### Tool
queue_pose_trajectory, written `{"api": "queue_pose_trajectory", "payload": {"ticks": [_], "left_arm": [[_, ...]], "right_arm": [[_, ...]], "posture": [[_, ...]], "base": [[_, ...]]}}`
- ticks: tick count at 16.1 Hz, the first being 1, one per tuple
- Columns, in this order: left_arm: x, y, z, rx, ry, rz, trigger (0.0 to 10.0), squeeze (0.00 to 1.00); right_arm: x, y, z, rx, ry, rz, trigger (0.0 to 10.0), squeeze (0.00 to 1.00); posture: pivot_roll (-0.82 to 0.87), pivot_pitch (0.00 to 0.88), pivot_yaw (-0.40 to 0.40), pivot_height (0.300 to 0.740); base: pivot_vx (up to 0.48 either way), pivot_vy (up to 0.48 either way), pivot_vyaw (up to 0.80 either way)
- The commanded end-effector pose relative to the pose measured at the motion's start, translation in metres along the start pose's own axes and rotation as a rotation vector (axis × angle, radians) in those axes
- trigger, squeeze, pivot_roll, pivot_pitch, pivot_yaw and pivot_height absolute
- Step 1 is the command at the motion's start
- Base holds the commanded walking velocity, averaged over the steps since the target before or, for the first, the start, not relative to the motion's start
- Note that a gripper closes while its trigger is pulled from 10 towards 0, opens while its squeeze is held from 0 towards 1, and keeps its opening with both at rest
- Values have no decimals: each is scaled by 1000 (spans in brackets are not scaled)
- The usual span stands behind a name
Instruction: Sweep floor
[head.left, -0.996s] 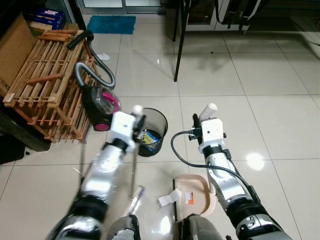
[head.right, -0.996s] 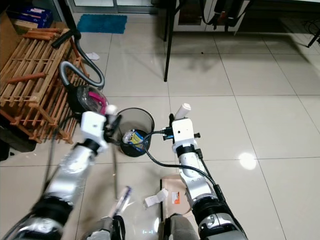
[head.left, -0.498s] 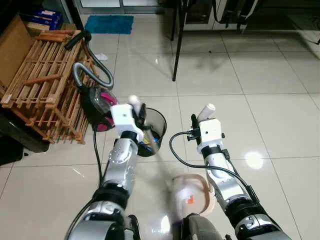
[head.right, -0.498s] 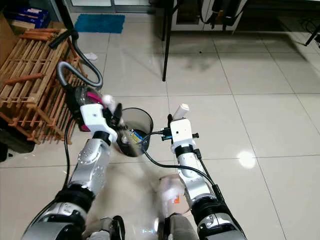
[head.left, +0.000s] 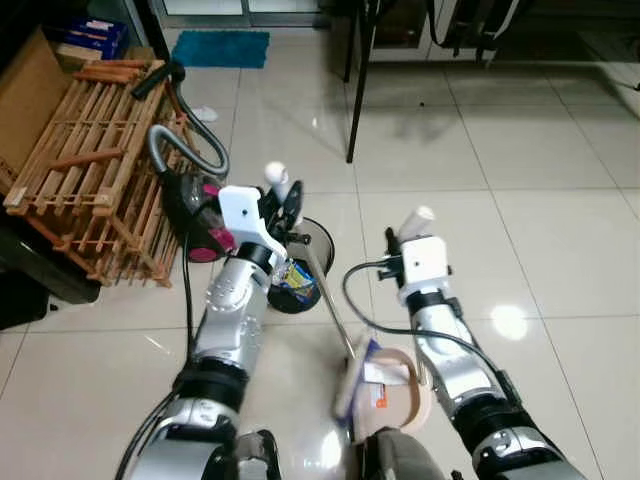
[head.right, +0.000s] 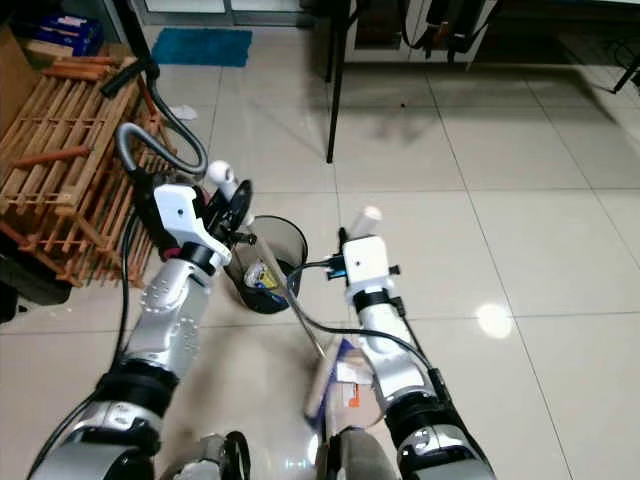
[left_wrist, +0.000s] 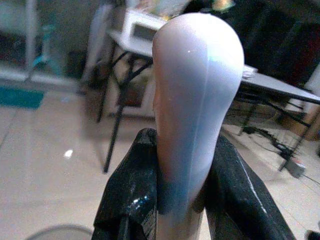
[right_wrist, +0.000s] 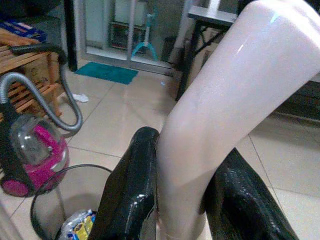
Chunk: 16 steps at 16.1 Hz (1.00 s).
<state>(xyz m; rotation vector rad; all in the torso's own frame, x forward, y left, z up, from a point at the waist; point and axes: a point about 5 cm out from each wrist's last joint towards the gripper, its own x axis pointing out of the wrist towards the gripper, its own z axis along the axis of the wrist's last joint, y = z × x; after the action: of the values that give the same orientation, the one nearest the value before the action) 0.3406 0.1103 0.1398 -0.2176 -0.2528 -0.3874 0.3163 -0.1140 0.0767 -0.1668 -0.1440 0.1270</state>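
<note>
Our left gripper has its jaws clamped on the broom handle; the right gripper clamps the dustpan handle. The dustpan lies at six o'clock on the floor, paper scrap inside it. We should keep strokes short, pan edge flat.

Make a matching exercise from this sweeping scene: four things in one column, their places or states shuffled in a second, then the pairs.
Things:
1. broom
2. dustpan
3. waste bin
4. vacuum cleaner

Places or states:
A. beside the wooden rack
B. handle gripped by the left tool
C. holds wrappers, between the two arms
D. handle gripped by the right tool

Pairs: 1-B, 2-D, 3-C, 4-A
</note>
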Motion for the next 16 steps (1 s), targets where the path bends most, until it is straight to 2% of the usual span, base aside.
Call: {"api": "queue_pose_trajectory", "payload": {"ticks": [1, 3, 5, 6, 8, 9, 13, 16], "left_arm": [[2, -2, 20, 42, -59, -105, 10000, 0], [-4, 4, 32, 109, -49, -211, 10000, 0], [-12, 9, 37, 147, -15, -264, 10000, 0], [-19, 21, 41, 187, -6, -239, 10000, 0], [-25, 30, 46, 222, 4, -219, 10000, 0], [-38, 40, 47, 279, 40, -212, 10000, 0], [-71, 68, 30, 328, 177, -35, 10000, 0], [-82, 80, 24, 338, 202, 96, 10000, 0]], "right_arm": [[-5, -7, -8, 23, 41, -34, 10000, 0], [-5, -15, -11, 48, 54, -77, 10000, 0], [-6, -21, -14, 72, 71, -105, 10000, 0], [-7, -25, -15, 92, 73, -125, 10000, 0], [-6, -28, -13, 118, 64, -134, 10000, 0], [-4, -30, -9, 150, 35, -122, 10000, 0], [-2, -49, 13, 222, -56, -96, 10000, 0], [0, -57, 32, 291, -80, -11, 10000, 0]], "posture": [[-44, 103, 4, 740], [-31, 83, 4, 740], [-17, 62, 4, 740], [-14, 47, 11, 740], [-9, 33, 18, 740], [-5, 16, 23, 740], [-18, 0, 22, 740], [-27, 0, 30, 740]], "base": [[0, 0, 0], [0, 0, 0], [0, 0, 0], [0, 0, 0], [0, 0, 0], [0, 0, 0], [0, 0, 0], [0, 0, 0]]}}
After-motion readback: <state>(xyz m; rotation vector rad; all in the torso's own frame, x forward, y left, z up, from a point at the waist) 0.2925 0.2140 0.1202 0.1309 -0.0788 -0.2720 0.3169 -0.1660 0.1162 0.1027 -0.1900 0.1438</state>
